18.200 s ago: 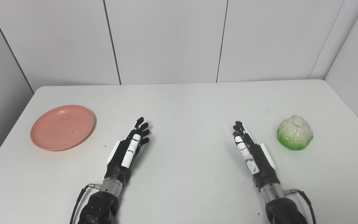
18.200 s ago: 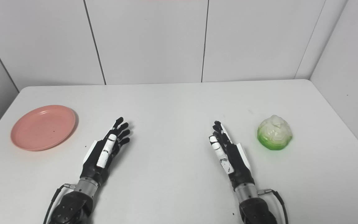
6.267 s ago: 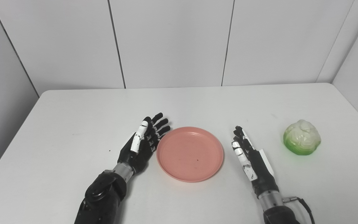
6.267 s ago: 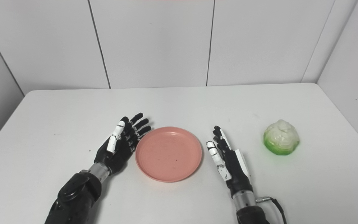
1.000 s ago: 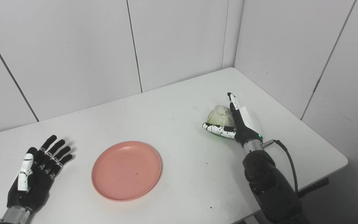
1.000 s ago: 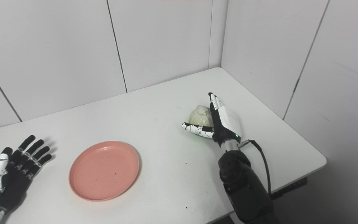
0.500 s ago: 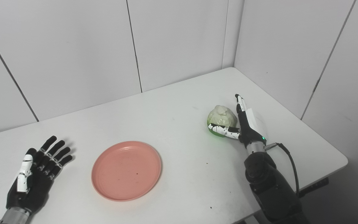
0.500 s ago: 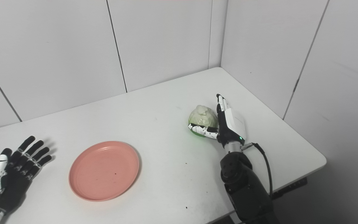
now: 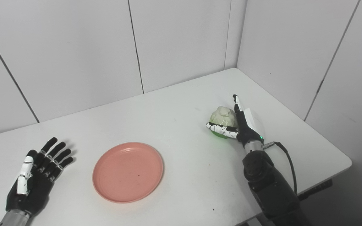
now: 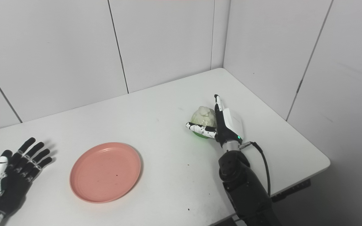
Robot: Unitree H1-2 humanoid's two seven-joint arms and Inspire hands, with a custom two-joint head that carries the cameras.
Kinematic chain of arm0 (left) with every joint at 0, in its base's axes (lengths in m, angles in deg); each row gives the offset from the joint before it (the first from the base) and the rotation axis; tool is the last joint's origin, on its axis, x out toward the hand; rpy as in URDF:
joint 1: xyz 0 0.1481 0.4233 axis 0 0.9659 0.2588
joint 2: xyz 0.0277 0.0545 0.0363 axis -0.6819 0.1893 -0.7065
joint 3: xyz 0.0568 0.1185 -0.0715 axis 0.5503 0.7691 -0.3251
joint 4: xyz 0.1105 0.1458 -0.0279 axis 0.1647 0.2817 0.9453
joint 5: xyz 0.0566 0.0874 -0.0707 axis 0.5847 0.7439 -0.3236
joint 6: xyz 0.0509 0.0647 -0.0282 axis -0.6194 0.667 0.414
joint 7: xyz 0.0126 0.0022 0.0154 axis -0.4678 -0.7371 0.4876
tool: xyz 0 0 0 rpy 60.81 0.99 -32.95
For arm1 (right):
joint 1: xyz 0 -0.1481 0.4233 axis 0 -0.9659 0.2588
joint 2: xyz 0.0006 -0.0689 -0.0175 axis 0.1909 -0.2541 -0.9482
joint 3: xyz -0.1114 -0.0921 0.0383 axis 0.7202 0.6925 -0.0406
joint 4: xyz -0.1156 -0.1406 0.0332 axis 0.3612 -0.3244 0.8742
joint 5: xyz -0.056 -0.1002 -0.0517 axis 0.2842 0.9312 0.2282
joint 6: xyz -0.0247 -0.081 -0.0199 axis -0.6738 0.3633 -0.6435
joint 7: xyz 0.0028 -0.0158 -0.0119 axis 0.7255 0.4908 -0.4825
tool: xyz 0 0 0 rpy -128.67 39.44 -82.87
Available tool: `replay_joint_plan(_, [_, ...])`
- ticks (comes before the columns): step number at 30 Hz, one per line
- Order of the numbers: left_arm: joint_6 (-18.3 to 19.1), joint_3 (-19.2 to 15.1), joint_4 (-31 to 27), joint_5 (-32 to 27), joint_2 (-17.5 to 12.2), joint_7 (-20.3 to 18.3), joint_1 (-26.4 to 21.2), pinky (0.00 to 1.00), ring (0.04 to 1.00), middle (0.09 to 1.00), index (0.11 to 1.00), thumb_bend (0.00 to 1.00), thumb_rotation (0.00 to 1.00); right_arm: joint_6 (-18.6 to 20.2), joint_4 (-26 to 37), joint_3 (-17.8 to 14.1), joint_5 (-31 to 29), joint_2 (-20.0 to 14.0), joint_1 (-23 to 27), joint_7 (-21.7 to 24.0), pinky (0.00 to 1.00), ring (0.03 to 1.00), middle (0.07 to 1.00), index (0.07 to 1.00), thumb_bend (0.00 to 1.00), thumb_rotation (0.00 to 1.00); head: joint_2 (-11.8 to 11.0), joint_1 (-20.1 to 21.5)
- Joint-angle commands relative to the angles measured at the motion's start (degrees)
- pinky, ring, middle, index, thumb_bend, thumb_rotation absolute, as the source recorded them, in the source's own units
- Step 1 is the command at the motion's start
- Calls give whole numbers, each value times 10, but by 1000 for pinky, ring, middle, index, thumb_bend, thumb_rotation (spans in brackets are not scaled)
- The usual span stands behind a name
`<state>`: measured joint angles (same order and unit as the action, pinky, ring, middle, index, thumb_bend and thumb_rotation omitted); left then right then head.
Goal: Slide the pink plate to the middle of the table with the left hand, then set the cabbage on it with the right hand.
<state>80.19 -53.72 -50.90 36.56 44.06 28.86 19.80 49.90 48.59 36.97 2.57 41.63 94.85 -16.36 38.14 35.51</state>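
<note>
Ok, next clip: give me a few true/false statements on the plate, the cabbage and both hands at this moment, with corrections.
1. The cabbage lies on the pink plate. False: it sits on the table, apart from the plate.
2. The right hand is beside the cabbage, thumb in front of it. True.
3. The left hand rests on the plate. False: it lies open, left of the plate.
4. The plate holds nothing. True.
</note>
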Motion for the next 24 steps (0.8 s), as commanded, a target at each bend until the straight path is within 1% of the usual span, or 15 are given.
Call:
replay_joint_plan(1, [54,9,24,12,-3,13,33,822,842,874,865,479,901,-7,9,0,-7,-9,32,2,841,936,979,1000,1000,501,1,0])
replay_joint_plan(4, [49,9,26,13,-3,12,33,824,847,876,867,479,906,-10,-2,-1,-14,-10,39,3,837,933,975,1000,1000,508,1,0])
replay_joint_plan(7, [54,8,24,12,-4,14,33,822,844,871,862,485,895,-13,-14,0,-18,-11,44,3,819,924,968,1000,1000,525,2,0])
replay_joint_plan(15, [57,9,22,9,-4,15,33,822,842,874,865,478,899,-7,-25,6,-13,-14,50,-1,793,890,927,979,1000,491,4,0])
replay_joint_plan(17, [57,9,21,8,-4,14,33,822,843,875,866,478,900,-14,-27,3,-17,-12,49,-6,792,885,914,961,1000,445,4,0])
replay_joint_plan(18, [58,9,21,7,-4,14,33,823,844,877,868,477,900,-20,-30,1,-19,-11,49,-11,790,874,901,945,1000,400,4,0])
replay_joint_plan(19, [58,10,21,6,-4,14,33,823,844,877,868,477,900,-27,-33,-3,-24,-8,49,-16,789,872,899,943,1000,393,4,0])
replay_joint_plan(20, [57,10,21,7,-4,15,34,824,845,878,869,477,901,-35,-38,-8,-32,-5,49,-21,782,861,889,931,1000,357,4,0])
replay_joint_plan(22, [56,11,19,7,-4,16,34,825,846,878,870,478,904,-48,-44,-14,-42,-2,49,-29,736,807,845,891,1000,254,4,0])
replay_joint_plan(23, [57,11,19,6,-4,15,34,826,846,877,870,478,905,-47,-46,-15,-43,-1,50,-31,728,798,838,883,1000,237,4,0])
replay_joint_plan(24, [57,11,19,6,-4,14,34,825,843,874,868,476,902,-44,-45,-13,-42,-2,49,-31,685,758,800,852,1000,192,7,0])
